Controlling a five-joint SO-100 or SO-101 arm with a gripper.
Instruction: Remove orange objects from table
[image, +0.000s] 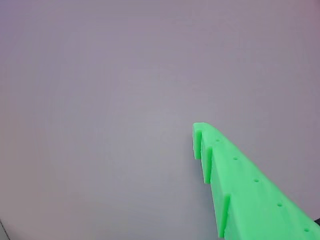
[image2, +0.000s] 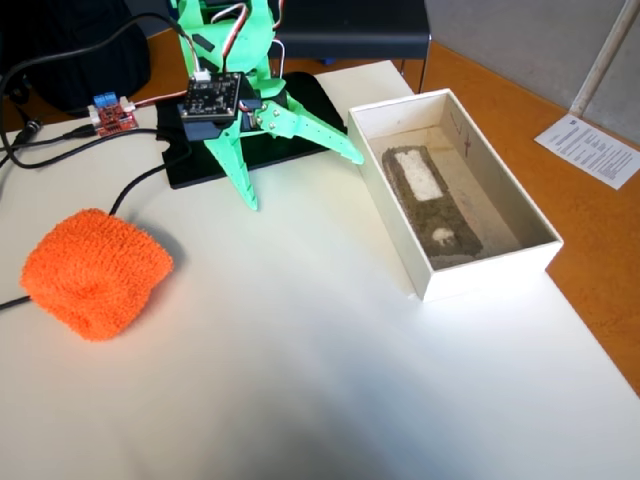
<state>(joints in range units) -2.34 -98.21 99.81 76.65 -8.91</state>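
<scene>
The orange fuzzy lump (image2: 95, 272) lies on the white table (image2: 300, 390) at the left in the fixed view. My green gripper (image2: 303, 180) hangs above the table near the arm's base, to the upper right of the lump and well apart from it. It is wide open and empty: one finger points down, the other towards the box. The wrist view shows only one green finger (image: 240, 185) over bare table (image: 100, 100); the lump is out of that view.
A white cardboard box (image2: 480, 268) with a dark pad inside stands at the right. The arm's black base plate (image2: 195, 165) lies at the back. A small red circuit board (image2: 112, 115) and black cables (image2: 60, 150) lie at the back left. The table's edge runs along the right.
</scene>
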